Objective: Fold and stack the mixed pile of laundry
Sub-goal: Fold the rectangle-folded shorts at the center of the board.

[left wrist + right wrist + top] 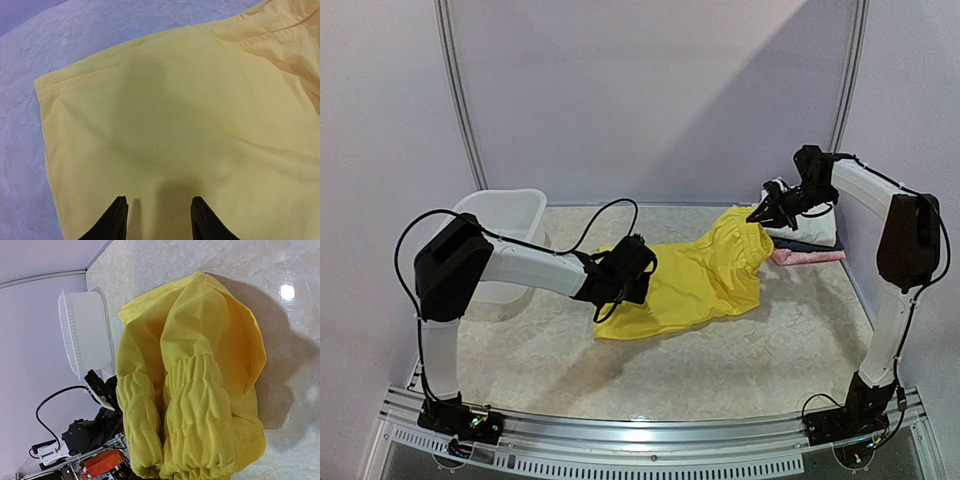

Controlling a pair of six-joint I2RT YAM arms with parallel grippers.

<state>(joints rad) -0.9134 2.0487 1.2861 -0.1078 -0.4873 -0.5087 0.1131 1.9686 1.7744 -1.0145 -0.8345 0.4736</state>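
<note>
Across the middle of the table (720,370), the yellow shorts (695,280) lie mostly flat, one leg spread toward the lower left of the top view and the waist end drawn up toward the upper right. That lift is the work of the right gripper (760,213): it is clamped on the elastic waistband (195,405), whose gathered folds bunch at the bottom of the right wrist view, though its fingers themselves are hidden under the cloth. Holding the waist high seems meant to tension the fabric and pull the legs out straight for a fold.

At the other end, the left gripper (159,210) hangs just over the leg, near its hem (45,130). Its fingers (117,217) stand apart with nothing between them, casting a shadow on the smooth cloth below; whether the tips touch the fabric cannot be told. It looks placed to pin or pinch that leg while the right arm carries the waist over.

Behind the right gripper, a stack of folded clothes (810,240), white above dark and pink layers, sits at the right edge, likely where the shorts will go. A white basket (505,215) stands at the upper left, well apart from the shorts.
</note>
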